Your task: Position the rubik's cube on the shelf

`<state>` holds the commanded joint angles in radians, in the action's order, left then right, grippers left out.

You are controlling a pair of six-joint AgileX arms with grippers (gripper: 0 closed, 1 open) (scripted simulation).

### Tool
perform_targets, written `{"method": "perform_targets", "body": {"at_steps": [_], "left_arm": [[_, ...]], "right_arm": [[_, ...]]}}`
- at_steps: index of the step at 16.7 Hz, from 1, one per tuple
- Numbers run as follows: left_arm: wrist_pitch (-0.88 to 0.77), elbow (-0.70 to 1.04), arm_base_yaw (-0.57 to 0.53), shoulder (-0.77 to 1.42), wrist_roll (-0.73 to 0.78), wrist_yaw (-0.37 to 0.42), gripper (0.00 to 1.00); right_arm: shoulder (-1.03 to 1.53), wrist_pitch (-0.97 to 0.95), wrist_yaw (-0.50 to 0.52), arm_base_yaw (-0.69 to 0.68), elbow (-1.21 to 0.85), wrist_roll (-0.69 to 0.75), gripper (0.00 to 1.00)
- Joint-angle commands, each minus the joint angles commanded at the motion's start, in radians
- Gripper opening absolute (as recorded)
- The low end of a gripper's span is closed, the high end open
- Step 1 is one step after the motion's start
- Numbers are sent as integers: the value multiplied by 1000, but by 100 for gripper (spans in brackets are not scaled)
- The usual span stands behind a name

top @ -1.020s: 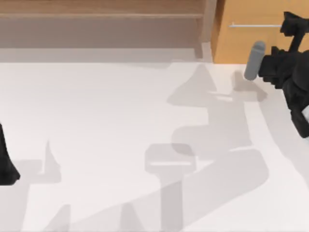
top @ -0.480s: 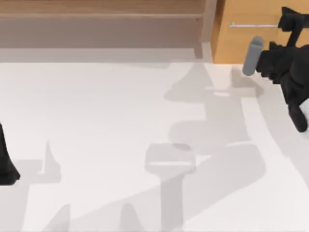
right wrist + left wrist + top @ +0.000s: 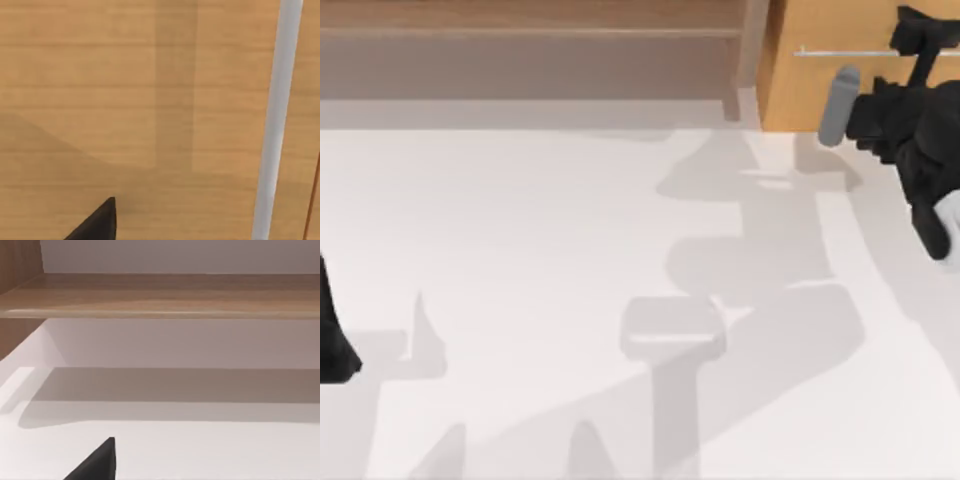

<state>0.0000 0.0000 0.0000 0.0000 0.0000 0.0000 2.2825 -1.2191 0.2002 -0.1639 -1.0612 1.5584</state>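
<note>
White tabletop (image 3: 520,250) running up to a long, low, light-brown wooden shelf (image 3: 520,30) and, right beside its upright post, an orange-wood drawer (image 3: 800,90) with a thin silver handle (image 3: 840,52). Over the last second, drifted closer to the drawer: black right arm (image 3: 910,140), its grey cylinder now overlapping the drawer front, and the right gripper (image 3: 912,35) up at the handle's far end from the shelf. Seen from the right wrist: silver handle (image 3: 277,125) close ahead across the wood panel, so probably lining up to pull the drawer open. Grip state on either arm: cannot tell. Parked well away from the drawer, at the table's opposite edge: left arm (image 3: 332,335), facing the shelf board (image 3: 165,295). Whereabouts of the rubik's cube: cannot tell; possibly shut inside the drawer, judging by where the right arm heads. Placing on the shelf not yet begun. Count: one shelf, one drawer, one handle, two arms.
</note>
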Motion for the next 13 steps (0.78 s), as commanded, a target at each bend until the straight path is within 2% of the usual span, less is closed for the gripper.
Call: {"method": "perform_targets", "body": {"at_steps": [12, 13], "left_arm": [[0, 0, 0, 0, 0, 0, 100], [0, 0, 0, 0, 0, 0, 100]], "right_arm": [[0, 0, 0, 0, 0, 0, 2], [0, 0, 0, 0, 0, 0, 0]]}}
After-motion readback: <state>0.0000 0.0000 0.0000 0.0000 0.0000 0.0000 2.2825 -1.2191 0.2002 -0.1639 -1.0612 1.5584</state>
